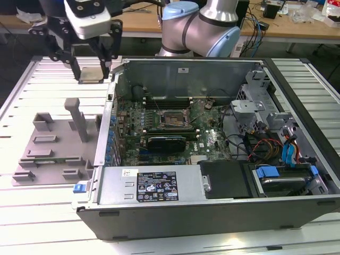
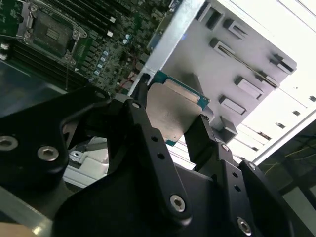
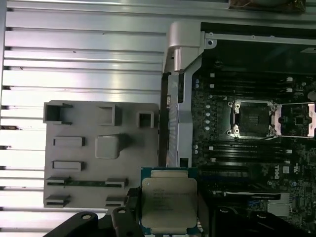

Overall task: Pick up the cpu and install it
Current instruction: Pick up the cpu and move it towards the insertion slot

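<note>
Starting on the exterior view's left, the grey tray (image 1: pixel 53 139) is lying flat on the slatted table (image 1: pixel 32 212), with its upright post (image 1: pixel 79 119) sticking up. Just past the tray's far edge the gripper (image 1: pixel 91 70) is hanging in the air, and its black fingers (image 1: pixel 76 66) are pinching the cpu (image 1: pixel 91 76) from two opposite sides. So the chip is off the tray, held level, just outside the left wall of the computer case (image 1: pixel 212 218).

The first wrist view is confirming it: the cpu (image 3: pixel 169 205) is showing its silvery top face up, poised over the line where the tray (image 3: pixel 84 170) is meeting the case wall. In the second wrist view the fingertips (image 2: pixel 201 129) are pressing against the chip's edges.

Moving right, the case is lying open on its side, and the motherboard (image 1: pixel 135 122) is facing up. The cpu socket (image 1: pixel 171 118) is sitting near the board's middle, well apart from the chip, with its retention frame (image 3: pixel 296 121) folded open beside it. Nearer the camera, the power supply (image 1: pixel 149 185) is running along the case's front edge. Behind the case the robot arm (image 1: pixel 204 24) is bending over, and at the far right the blue drive caddy (image 1: pixel 281 172) is sitting in its bay.
</note>
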Robot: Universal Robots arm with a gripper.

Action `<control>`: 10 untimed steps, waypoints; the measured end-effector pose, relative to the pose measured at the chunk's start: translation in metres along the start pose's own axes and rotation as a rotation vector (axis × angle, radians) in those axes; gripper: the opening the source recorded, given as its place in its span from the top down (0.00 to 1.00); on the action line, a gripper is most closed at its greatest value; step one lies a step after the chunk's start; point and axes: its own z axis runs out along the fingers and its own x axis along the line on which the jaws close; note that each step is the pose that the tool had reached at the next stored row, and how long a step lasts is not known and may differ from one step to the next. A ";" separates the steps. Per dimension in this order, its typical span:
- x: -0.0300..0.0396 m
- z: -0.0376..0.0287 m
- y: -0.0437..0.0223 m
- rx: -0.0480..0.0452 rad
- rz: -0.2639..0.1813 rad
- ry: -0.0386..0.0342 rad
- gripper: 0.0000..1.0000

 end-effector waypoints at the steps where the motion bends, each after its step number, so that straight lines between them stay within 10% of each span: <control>1: -0.0028 0.0001 -0.0001 0.0000 0.000 0.0000 0.45; 10: -0.0584 0.0013 -0.0018 0.0000 0.000 0.0000 0.45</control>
